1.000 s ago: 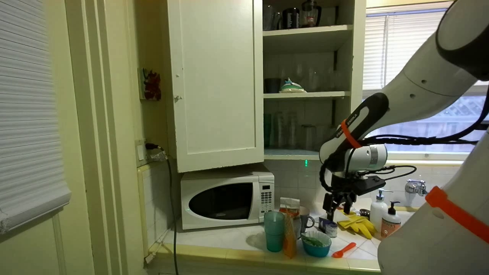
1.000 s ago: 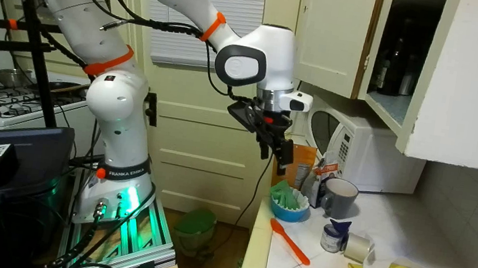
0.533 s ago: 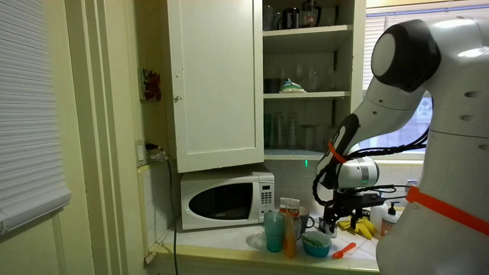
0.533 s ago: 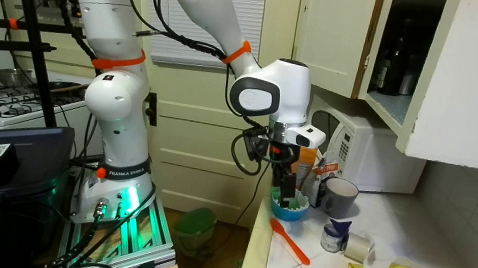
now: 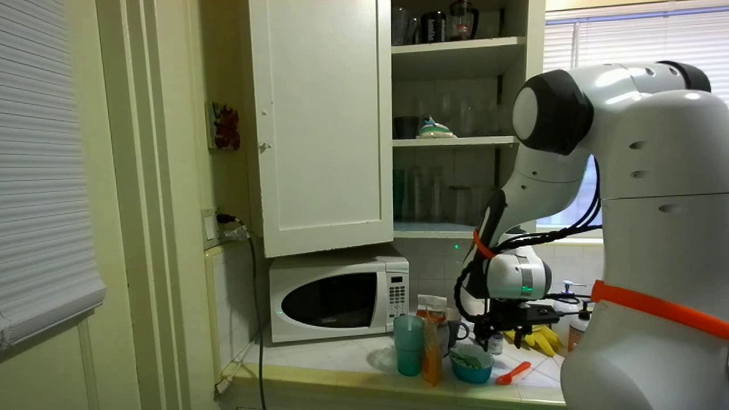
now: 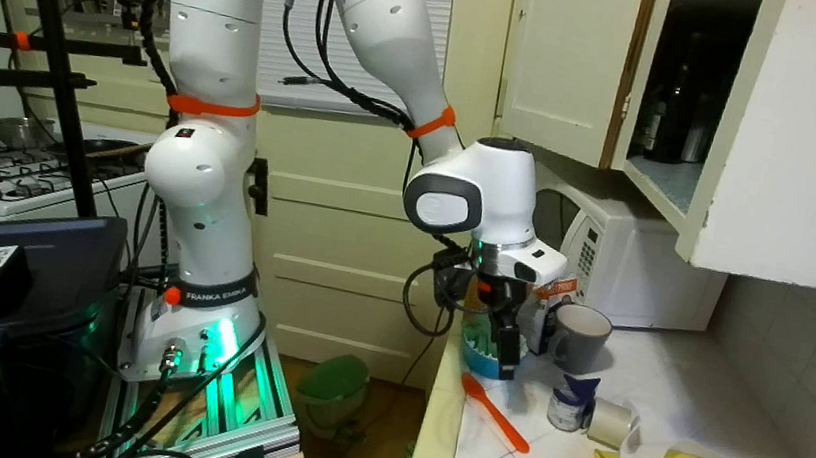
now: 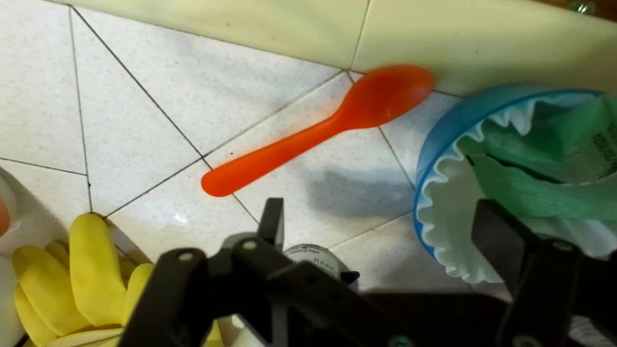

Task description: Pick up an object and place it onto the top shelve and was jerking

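I note my black jaws spread apart near the round teal-blue plastic bowl (image 5: 471, 374) on the white-tiled counter (image 6: 681, 387).

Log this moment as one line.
gripper: open, nothing held; blue bowl: on counter, not grasped; orange spoon: beside bowl; top visible shelf: bowl not yet placed

"FRANKA EMIKA" on the robot base (image 6: 211, 297), "Mailing Tape" and apparently "Reed" on the tape roll (image 7: 311, 255), other lettering blurred

A bright window (image 5: 626, 41) sits just beside the open white cupboard (image 5: 326, 125). Below the cupboard runs a tiled counter (image 5: 336, 356).
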Action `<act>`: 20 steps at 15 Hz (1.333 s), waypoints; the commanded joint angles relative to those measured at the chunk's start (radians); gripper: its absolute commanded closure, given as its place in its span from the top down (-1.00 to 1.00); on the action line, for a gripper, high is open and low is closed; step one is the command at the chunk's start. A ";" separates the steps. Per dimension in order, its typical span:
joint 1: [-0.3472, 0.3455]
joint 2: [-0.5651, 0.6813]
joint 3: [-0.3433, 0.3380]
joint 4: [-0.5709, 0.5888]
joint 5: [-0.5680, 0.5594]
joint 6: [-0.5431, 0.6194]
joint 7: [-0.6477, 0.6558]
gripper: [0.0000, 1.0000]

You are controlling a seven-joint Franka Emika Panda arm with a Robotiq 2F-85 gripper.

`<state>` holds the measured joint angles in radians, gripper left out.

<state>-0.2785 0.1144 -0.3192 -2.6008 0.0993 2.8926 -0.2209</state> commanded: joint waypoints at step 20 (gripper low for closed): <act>-0.137 0.071 0.205 0.056 0.294 0.071 -0.207 -0.98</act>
<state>-0.3913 0.2229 -0.1434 -2.5170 0.3589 2.9533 -0.3774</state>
